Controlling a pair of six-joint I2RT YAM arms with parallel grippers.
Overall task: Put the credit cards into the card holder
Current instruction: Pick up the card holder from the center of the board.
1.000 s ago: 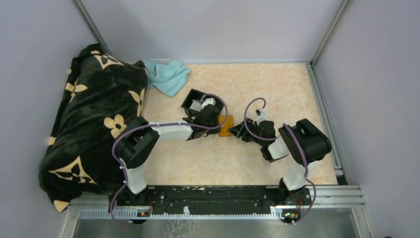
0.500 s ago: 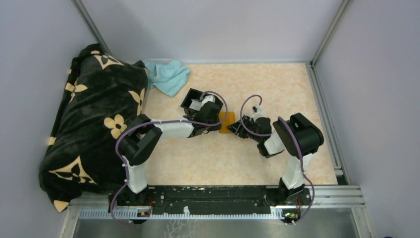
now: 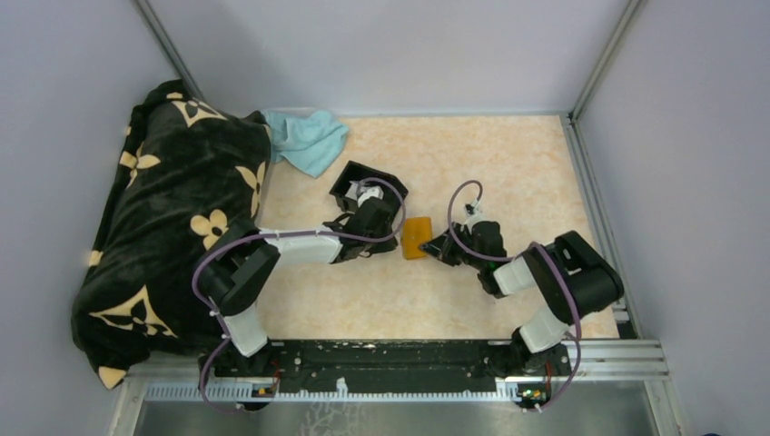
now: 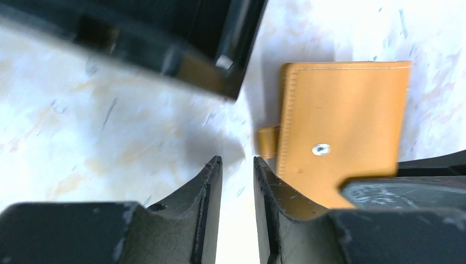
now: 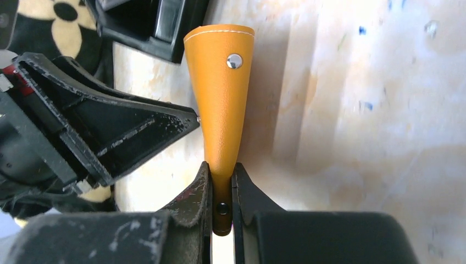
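Clamps the right tool [image 5: 221, 177] tight on the near edge of the card holder [image 5: 221, 99], one finger on each face, no gap left. Shows the orange leather closed, with a silver snap stud [image 5: 234, 61] near its far end and pale stitching along the rim. Places the card holder [image 3: 416, 238] about mid-desk in the top view, between the two arms and just right of the black tray [image 3: 389, 185]. Cannot tell whether its lower edge touches the desk [image 3: 508, 163] or hangs just off it. Keeps the left tool [image 4: 237, 165] a narrow slit apart with nothing between the fingers, only bare desk showing through the gap. Sets that tool just beside the holder's tab side, with the small closure tab [image 4: 267, 142] close to the right fingertip; cannot tell whether touching. Puts a corner of the black tray [image 4: 231, 71] directly ahead of the left fingers. Leaves a dark flower-print blanket [image 3: 163, 200] heaped along the left edge, with a teal cloth [image 3: 307, 138] beside it at the back.
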